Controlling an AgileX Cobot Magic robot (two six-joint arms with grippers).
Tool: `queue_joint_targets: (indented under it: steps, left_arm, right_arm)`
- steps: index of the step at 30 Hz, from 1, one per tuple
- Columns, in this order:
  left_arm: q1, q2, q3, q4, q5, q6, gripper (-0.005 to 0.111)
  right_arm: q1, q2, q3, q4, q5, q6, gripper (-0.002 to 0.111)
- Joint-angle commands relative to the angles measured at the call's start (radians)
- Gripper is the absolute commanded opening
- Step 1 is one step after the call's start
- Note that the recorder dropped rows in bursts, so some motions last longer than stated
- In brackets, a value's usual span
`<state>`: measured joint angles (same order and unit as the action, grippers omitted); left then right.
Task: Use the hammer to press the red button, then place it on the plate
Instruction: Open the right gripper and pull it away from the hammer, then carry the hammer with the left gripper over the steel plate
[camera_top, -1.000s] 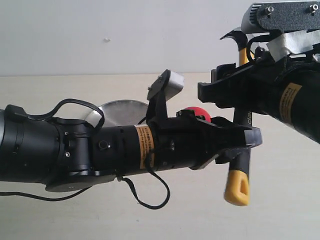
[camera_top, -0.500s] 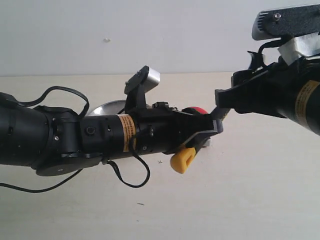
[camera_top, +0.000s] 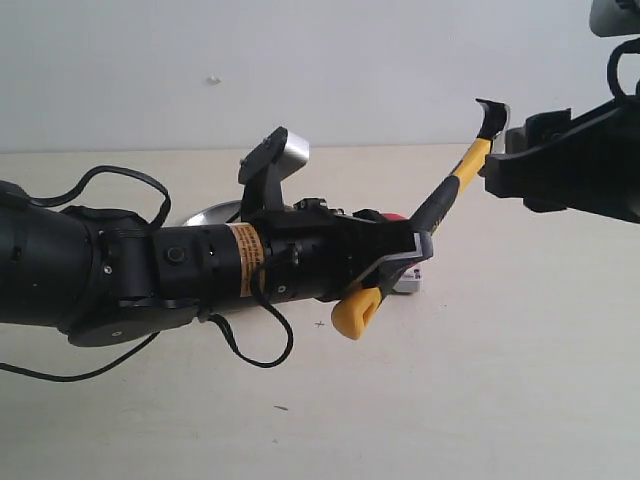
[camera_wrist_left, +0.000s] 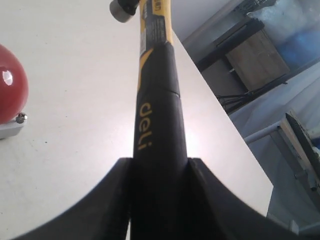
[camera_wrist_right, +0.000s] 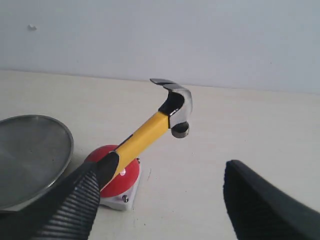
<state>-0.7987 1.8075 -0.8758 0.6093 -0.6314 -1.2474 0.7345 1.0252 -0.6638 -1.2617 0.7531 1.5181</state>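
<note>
Left claw (camera_top: 405, 262) is pinched on the black grip of the hammer (camera_top: 455, 182), a finger pressed to each side of the handle, as the left wrist view shows close up. The hammer is off the surface (camera_top: 500, 380) and tilted: its yellow looped end hangs low on the near side of the claw, and its handle rises up and to the right to the dark head, which is the highest part of the tool. Right claw (camera_wrist_right: 170, 165) is spread wide and holds nothing; it hangs in the air at the right of the scene, and the hammer head lies out ahead of its two fingers, apart from both. The button (camera_wrist_right: 119, 184) sits on the surface, mostly hidden behind the left claw in the exterior view, with the hammer handle passing above it without touching. The plate (camera_wrist_right: 30, 150) lies on the surface just left of the button, bare, half hidden behind the left arm.
</note>
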Motion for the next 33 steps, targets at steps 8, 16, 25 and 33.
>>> queue_joint_targets:
  steps: [8,16,25,33]
  left_arm:
    - [0.066,-0.051,-0.008,0.098,-0.038,0.005,0.000]
    - [0.102,-0.071,-0.008,0.165,0.026,-0.011,0.000]
    - [0.174,-0.071,0.037,0.172,0.012,-0.013,0.000]
    - [0.259,-0.071,0.135,0.172,-0.148,-0.017,0.000]
  right_arm:
    - [0.003,-0.078,0.146,0.050,0.008,-0.005,0.068]
    - [0.003,-0.202,0.308,-0.029,-0.008,0.136,0.068]
    - [0.003,-0.322,0.446,-0.017,-0.094,0.162,0.068]
    - [0.003,-0.328,0.488,-0.027,-0.114,0.214,0.068]
